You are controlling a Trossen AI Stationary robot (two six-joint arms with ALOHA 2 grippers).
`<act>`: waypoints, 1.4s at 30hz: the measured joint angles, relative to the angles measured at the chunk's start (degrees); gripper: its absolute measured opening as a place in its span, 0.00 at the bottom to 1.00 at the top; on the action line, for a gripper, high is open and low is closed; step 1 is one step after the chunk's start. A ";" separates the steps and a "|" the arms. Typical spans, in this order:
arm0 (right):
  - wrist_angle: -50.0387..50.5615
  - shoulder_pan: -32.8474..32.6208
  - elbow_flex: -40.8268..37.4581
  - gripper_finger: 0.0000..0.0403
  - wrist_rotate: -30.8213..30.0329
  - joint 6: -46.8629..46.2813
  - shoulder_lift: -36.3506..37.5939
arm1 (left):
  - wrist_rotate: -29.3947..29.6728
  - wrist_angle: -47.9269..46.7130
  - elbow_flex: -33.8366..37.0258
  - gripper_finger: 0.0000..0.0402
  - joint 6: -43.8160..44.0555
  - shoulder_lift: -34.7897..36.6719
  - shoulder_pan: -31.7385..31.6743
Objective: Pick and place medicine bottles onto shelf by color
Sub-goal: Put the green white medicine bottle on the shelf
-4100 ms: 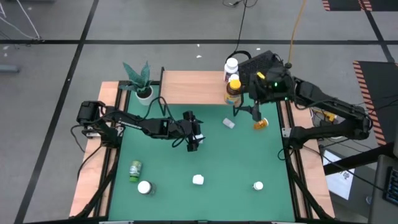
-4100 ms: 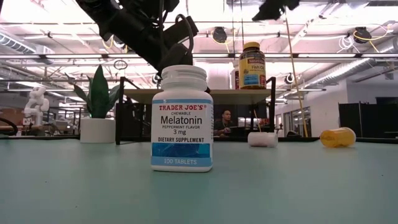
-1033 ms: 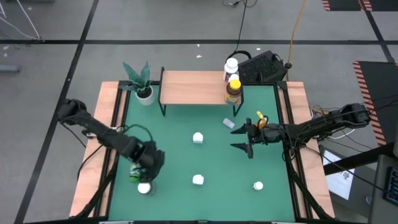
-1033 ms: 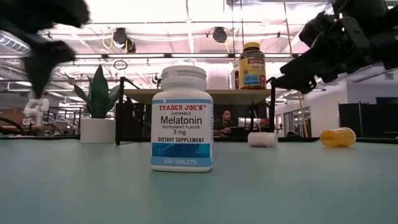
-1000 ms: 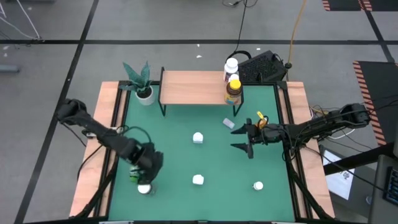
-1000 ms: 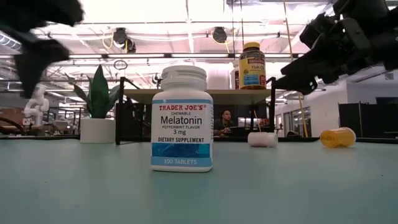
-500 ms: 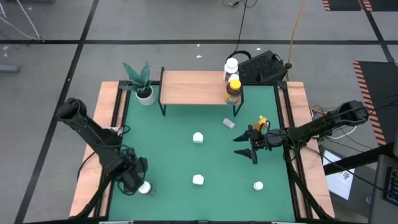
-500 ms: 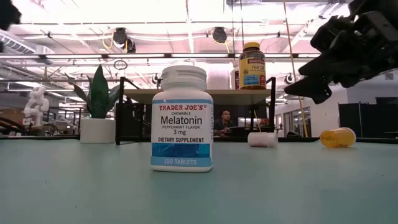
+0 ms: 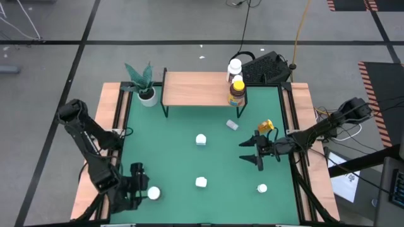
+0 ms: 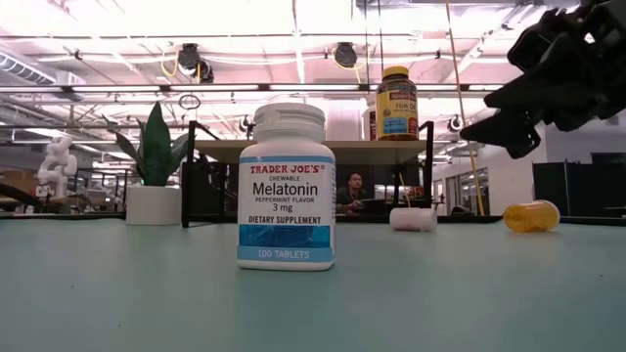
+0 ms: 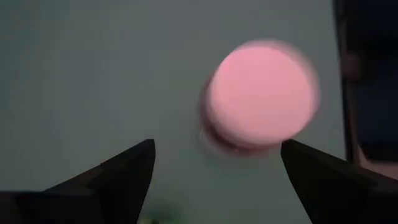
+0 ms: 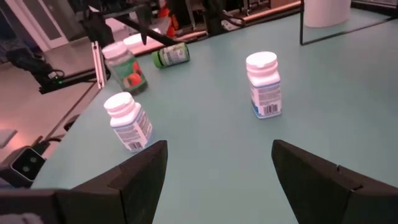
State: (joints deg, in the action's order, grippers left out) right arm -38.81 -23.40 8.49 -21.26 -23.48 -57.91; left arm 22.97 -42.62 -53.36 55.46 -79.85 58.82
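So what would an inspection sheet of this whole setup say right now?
Surface: green table, wood side rails.
Job's things: amber bottle and white bottle on the shelf; orange bottle lying down; other white bottles scattered on the table.
Clutter: potted plant by the shelf.
Grippers: left gripper open at the near left corner beside a white-capped bottle; right gripper open above the table's right side.
Cables: wires trail along both arms.
Surroundings: a person sits behind the shelf.
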 joint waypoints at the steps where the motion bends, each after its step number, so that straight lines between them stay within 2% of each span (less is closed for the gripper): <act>1: -0.49 0.00 0.00 0.70 0.00 0.03 0.00 | 1.10 0.36 0.00 0.87 -0.29 0.00 0.22; 7: -0.91 0.02 0.00 0.70 0.00 0.11 0.00 | 7.28 1.76 0.58 0.87 0.70 -0.21 0.17; 10: -0.92 0.02 0.00 0.70 0.00 0.11 0.01 | 10.50 8.62 3.26 0.87 -0.55 -1.21 -0.11; 15: -1.50 0.02 0.00 0.70 -0.02 0.14 0.00 | 9.96 21.12 8.26 0.87 -4.92 -3.00 -1.07; 23: -2.19 0.02 0.00 0.70 -0.02 0.59 0.01 | 7.08 22.97 9.01 0.87 -2.42 -3.39 -0.67; 32: -2.20 0.02 0.00 0.70 -0.02 0.48 0.01 | 11.61 27.59 8.94 0.87 -5.00 -9.83 -2.31; 37: -3.03 0.02 0.00 0.70 0.00 0.63 0.00 | 17.71 29.86 8.90 0.87 -4.91 -14.00 -6.37; 42: -3.01 0.02 0.01 0.70 0.00 0.76 0.00 | 20.63 29.55 8.82 0.87 -3.41 -14.71 -11.28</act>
State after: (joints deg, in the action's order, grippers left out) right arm -41.82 -23.38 8.50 -21.26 -22.73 -57.91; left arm 43.59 -13.07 -44.54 52.06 -94.56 47.54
